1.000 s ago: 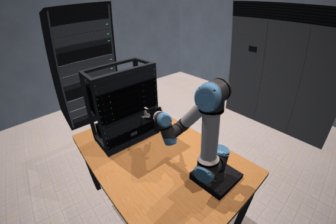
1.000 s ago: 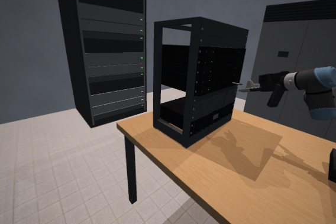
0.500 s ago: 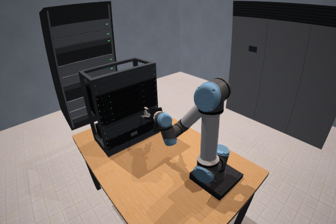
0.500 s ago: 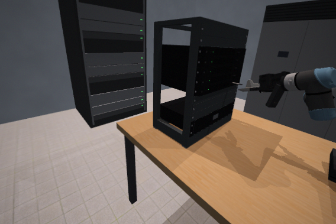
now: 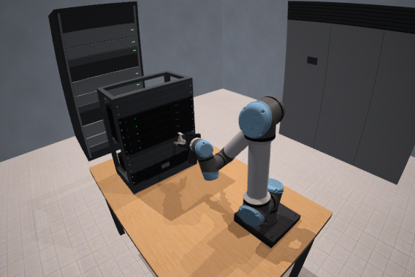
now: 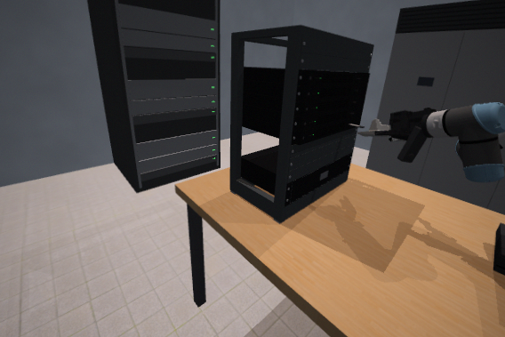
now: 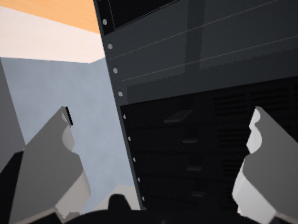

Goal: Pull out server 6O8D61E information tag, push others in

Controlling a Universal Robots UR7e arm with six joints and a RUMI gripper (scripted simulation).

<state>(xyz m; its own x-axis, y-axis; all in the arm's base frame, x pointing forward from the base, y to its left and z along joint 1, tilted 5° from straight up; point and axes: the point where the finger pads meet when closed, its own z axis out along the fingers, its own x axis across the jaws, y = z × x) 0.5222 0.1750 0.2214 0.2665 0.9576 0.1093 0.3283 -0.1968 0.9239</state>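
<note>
Wrist view: gripper (image 5: 183,139) (image 6: 362,129) (image 7: 158,108) fingers open; 4 tabs (image 7: 178,116) near centre (service tags illegible); rack (image 5: 145,94) (image 6: 291,92) (image 7: 131,155) cropped at right.

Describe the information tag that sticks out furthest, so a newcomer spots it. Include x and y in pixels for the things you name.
On the wooden table (image 5: 153,229) (image 6: 311,243) (image 7: 60,10) stands an open-framed rack (image 5: 107,93) (image 6: 292,92) (image 7: 115,70). Find its black servers with green lights (image 5: 157,126) (image 6: 333,111) (image 7: 165,162), and take the lowest, just above grey panels (image 6: 322,149) (image 7: 155,65). Its information tag (image 6: 354,125) (image 7: 179,116) juts out visibly further than those above.
</note>
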